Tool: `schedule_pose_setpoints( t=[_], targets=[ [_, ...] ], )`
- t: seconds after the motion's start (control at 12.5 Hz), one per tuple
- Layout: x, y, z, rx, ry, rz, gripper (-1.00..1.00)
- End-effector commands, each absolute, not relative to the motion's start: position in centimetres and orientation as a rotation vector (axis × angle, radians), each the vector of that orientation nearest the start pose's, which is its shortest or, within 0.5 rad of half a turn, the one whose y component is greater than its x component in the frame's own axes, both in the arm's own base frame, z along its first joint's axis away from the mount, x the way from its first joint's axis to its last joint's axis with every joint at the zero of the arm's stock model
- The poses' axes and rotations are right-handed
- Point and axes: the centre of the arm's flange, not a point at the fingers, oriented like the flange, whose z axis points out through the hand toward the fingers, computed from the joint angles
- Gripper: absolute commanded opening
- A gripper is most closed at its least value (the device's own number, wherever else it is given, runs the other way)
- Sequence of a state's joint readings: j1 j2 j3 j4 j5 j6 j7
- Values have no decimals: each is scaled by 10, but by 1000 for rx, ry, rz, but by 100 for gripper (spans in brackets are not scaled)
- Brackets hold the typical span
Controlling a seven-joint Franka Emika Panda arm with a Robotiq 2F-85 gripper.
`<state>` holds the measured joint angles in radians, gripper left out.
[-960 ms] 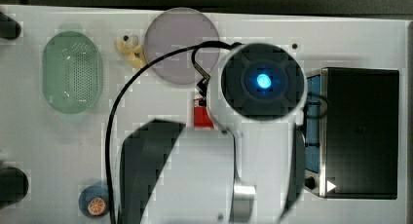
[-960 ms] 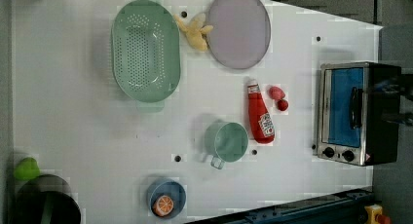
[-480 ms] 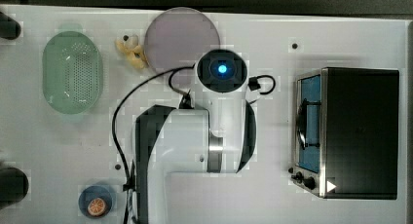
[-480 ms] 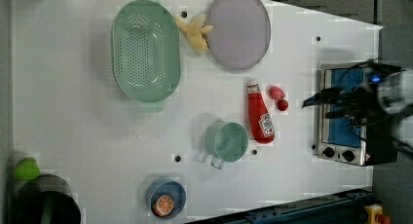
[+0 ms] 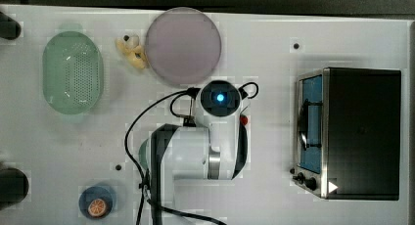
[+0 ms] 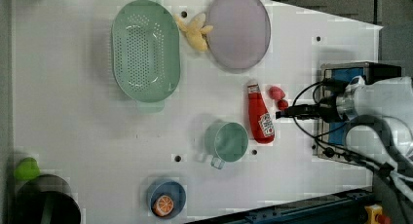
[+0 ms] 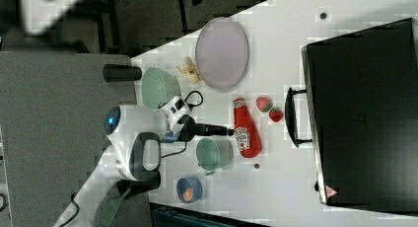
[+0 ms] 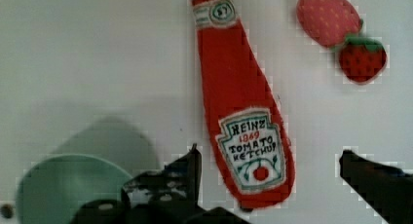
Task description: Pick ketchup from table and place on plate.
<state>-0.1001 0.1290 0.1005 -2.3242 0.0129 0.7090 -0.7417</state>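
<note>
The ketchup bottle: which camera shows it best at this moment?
The wrist view: the ketchup bottle lies flat, label readable, between the open tool's fingers. The left view and right view show it whole but small, beside the green cup. In the top view the arm covers it.

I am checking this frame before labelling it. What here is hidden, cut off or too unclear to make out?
- Ketchup bottle: in the top view the arm covers it.
- Green mug: the top view shows just a sliver beside the arm; the wrist view's edge cuts it.
- Hand: open, rear parts of the fingers cut by the wrist view's edge; its height above the bottle is unclear.
- Toaster oven interior: too dark.
</note>
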Motion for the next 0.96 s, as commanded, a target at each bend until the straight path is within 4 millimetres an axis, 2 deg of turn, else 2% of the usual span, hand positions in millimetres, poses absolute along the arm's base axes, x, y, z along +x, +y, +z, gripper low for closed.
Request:
schedule_pose_setpoints(
  t=[0.08,0.32,0.72,0.96],
  targets=[
    [497,5,258,-3109,-153,156,100],
    [487,5,223,-3102,-188,154,100],
    [488,6,178,-3097,-189,98,100],
    [483,4,154,-3092,-181,123,100]
  ],
)
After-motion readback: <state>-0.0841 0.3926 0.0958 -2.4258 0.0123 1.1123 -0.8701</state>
